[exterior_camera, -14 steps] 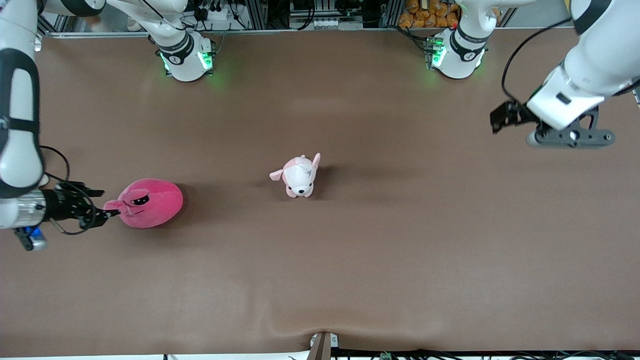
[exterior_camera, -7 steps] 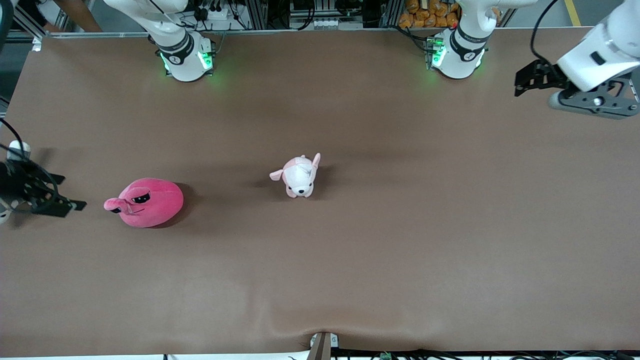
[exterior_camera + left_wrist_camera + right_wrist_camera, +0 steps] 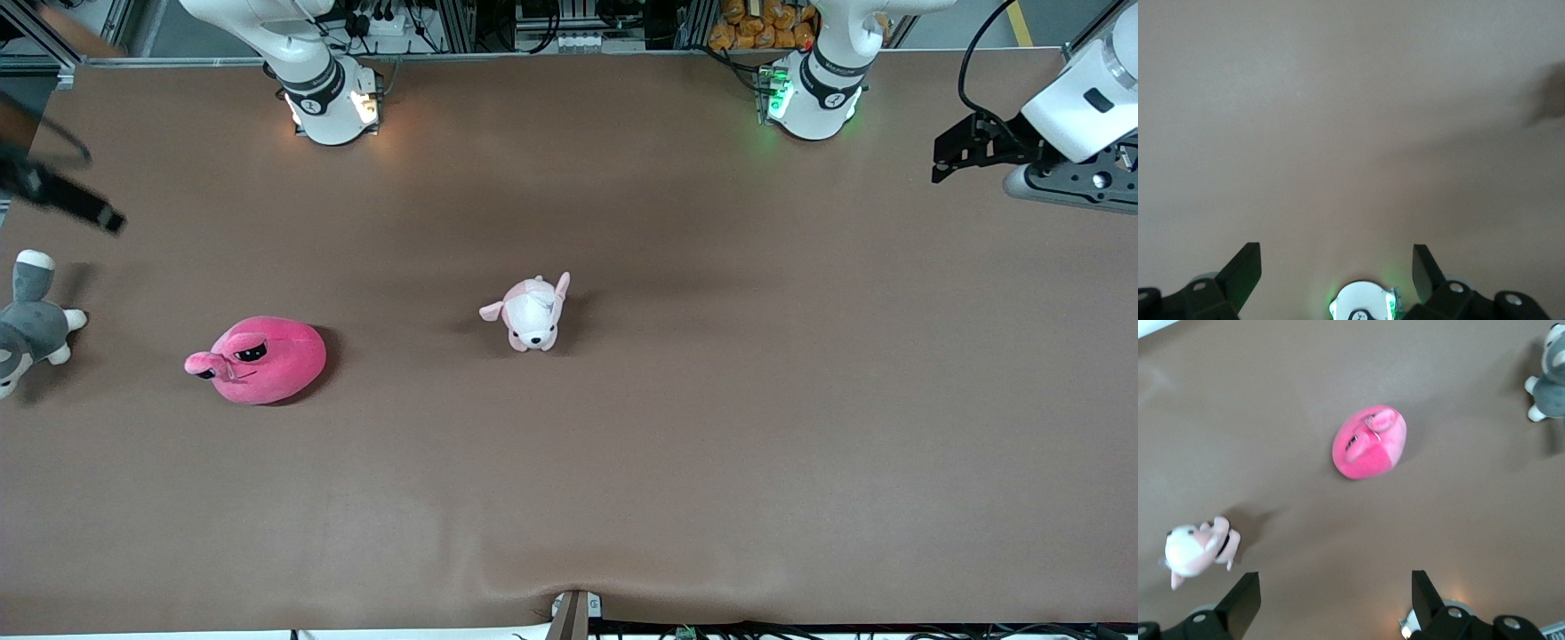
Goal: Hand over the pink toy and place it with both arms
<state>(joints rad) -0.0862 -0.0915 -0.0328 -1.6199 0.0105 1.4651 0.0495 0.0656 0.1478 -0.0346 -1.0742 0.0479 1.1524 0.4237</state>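
The pink toy (image 3: 258, 360) lies on the brown table (image 3: 711, 427) toward the right arm's end, with nothing holding it. It also shows in the right wrist view (image 3: 1369, 443), well away from the fingers. My right gripper (image 3: 89, 209) is open and empty, up in the air over the table's edge at the right arm's end; in its own view (image 3: 1335, 597) the jaws stand wide apart. My left gripper (image 3: 941, 160) is open and empty over the left arm's end of the table; its own view (image 3: 1336, 270) shows only bare table and that arm's base (image 3: 1361, 307).
A pale pink-and-white puppy plush (image 3: 531, 313) stands mid-table and shows in the right wrist view (image 3: 1198, 550). A grey-and-white plush (image 3: 31, 320) lies at the table's edge at the right arm's end, also in the right wrist view (image 3: 1548, 383).
My right gripper let go of the pink toy's ear, drew away and rose toward the table's edge, uncovering the grey plush. My left gripper drew back toward its end of the table.
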